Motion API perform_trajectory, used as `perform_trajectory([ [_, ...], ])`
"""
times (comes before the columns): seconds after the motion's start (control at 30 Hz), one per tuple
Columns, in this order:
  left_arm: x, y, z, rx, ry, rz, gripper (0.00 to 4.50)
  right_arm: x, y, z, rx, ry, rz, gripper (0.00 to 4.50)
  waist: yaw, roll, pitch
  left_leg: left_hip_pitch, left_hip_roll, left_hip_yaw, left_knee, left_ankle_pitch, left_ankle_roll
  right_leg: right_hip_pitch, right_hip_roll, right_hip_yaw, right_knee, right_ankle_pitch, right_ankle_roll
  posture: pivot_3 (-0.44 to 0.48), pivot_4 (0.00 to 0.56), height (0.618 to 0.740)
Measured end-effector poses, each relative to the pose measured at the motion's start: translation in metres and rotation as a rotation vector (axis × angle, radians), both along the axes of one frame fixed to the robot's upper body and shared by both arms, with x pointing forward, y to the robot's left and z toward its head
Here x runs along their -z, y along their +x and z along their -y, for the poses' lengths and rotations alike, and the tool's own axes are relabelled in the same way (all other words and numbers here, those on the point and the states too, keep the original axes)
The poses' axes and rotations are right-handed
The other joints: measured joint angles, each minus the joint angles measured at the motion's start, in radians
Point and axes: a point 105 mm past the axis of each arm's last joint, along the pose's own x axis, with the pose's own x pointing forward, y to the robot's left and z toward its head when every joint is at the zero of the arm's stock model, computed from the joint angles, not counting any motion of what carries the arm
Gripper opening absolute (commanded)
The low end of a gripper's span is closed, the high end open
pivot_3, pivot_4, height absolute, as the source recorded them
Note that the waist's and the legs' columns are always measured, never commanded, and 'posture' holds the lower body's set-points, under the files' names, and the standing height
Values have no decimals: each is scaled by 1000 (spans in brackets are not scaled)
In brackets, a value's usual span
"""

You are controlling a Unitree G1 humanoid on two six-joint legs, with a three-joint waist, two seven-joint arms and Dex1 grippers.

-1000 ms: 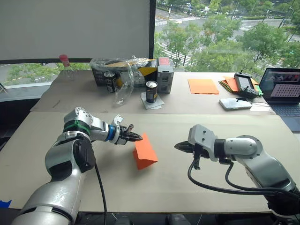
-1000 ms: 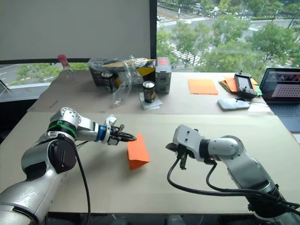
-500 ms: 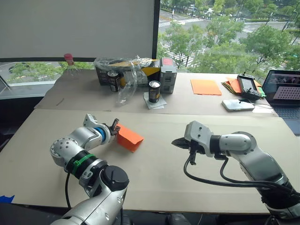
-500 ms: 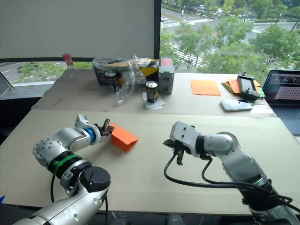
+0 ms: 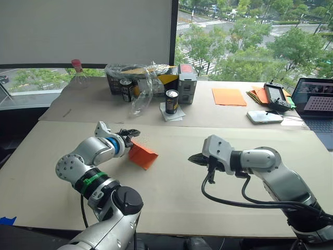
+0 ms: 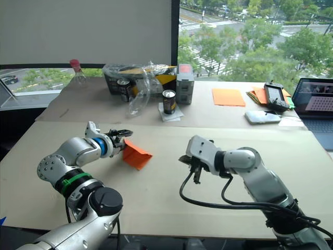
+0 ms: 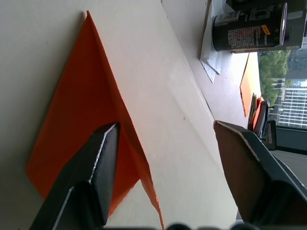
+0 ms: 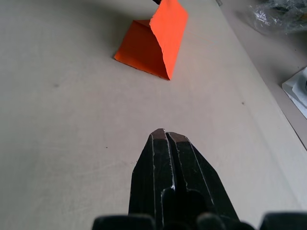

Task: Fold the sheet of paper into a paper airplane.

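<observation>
Left gripper (image 5: 131, 134) released, fingers spread beside folded orange paper (image 5: 142, 155) on table (image 5: 171, 208); right gripper (image 5: 191, 158) clenched, empty.

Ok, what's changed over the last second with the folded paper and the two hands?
The left hand swung the creased orange sheet of paper back toward the robot's left and set it on the tan tabletop, then opened; its fingers now straddle the paper's edge. The right hand stayed shut, hovering apart from the paper.

Bright window daylight, soft shadows, sharp focus throughout
</observation>
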Motion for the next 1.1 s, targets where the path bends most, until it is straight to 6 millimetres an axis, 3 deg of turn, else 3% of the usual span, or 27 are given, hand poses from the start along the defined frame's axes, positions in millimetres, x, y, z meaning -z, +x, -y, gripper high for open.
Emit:
perform_trajectory([
  [0.13, 10, -6, 0, 24, 2, -32, 4442, 1, 0, -2, -5, 7, -4, 0, 0, 0, 0, 0, 0, 0, 0, 0, 0, 0, 0, 0, 0, 0, 0, 0, 150, 730],
  [0.2, 23, -10, -8, 13, -3, -73, 4442, 2, 2, -1, 1, 7, -10, 0, 0, 0, 0, 1, 0, 0, 0, 0, 0, 1, 0, 0, 0, 0, 0, 0, 150, 730],
  [0.27, 21, -6, -19, 19, 6, -82, 4442, 3, 3, -1, 2, 6, -11, 0, 0, 0, 0, 2, 0, 0, 0, 1, -2, 1, 1, 0, 1, 0, 0, 0, 150, 730],
  [0.4, 2, 5, -54, 2, 117, -64, 4442, 5, 5, -1, 4, 5, -16, 0, -8, 0, 0, 2, 0, -1, -2, 3, -4, 1, 2, 0, 1, 1, -2, 0, 150, 730],
  [0.6, -29, 28, -40, 96, 97, 62, 4442, 4, 4, -7, -12, 14, -10, 0, 2, 0, 0, 0, -1, -1, -2, 3, -5, 0, 0, -1, -3, 1, -2, 0, 150, 730],
  [0.67, -41, 34, -43, 122, 170, 127, 4442, 6, 3, -6, -4, 12, -14, 0, -1, 0, 0, 0, 0, -1, -2, 3, -6, -1, 1, -1, -3, 1, -2, 0, 150, 730],
  [0.73, -60, 43, -49, 141, 366, 277, 4442, 8, 3, -4, 9, 14, -16, 0, -6, 0, 0, 0, 0, 0, -6, 5, -9, -1, 1, -1, -3, 1, -2, 0, 150, 730],
  [0.8, -75, 48, -45, 197, 504, 443, 3897, 8, 4, -4, 16, 16, -12, 0, -9, 0, 0, 1, 0, 0, -8, 9, -16, -1, 1, -1, -4, 1, -2, 0, 150, 730],
  [0.87, -78, 49, -33, 340, 652, 614, 3289, 6, 4, -5, 22, 19, -4, 0, -11, 0, 0, 2, 1, 0, -9, 9, -15, 0, 1, -1, -5, 1, -2, 0, 150, 730],
  [1.0, -49, 43, -18, 647, 838, 750, 1935, 5, 5, -7, 30, 39, 3, 0, -16, 0, 0, 1, 1, 0, -9, 7, -11, 0, 1, -1, -7, 1, -3, 0, 150, 730],
  [1.1, -36, 40, -14, 762, 872, 778, 905, 3, 7, -10, 56, 79, 1, 0, -20, 0, 0, -1, 1, 0, -7, 6, -8, -1, 2, -1, -7, 1, -3, 0, 150, 730],
])
